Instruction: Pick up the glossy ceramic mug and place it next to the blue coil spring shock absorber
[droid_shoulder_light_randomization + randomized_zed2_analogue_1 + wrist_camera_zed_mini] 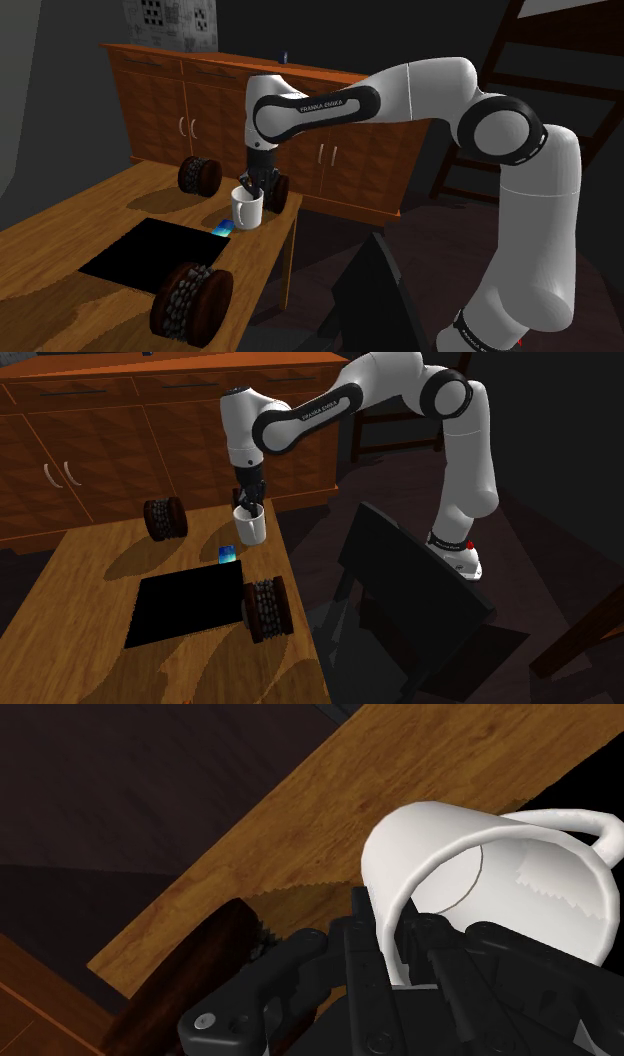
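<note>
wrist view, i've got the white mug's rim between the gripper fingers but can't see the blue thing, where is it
Observer: The small blue object lies flat on the wooden table, close beside the white mug, to the mug's lower left in the shoulder view.
Operator: how near the table edge is the mug
Observer: Very near. In the second exterior view it is by the table's far corner, close to the edge on that view's right.
Operator: what's past the blue thing
Observer: A black rectangular patch on the tabletop, with a dark ribbed wheel-shaped thing at the corner nearest the shoulder camera.
</note>
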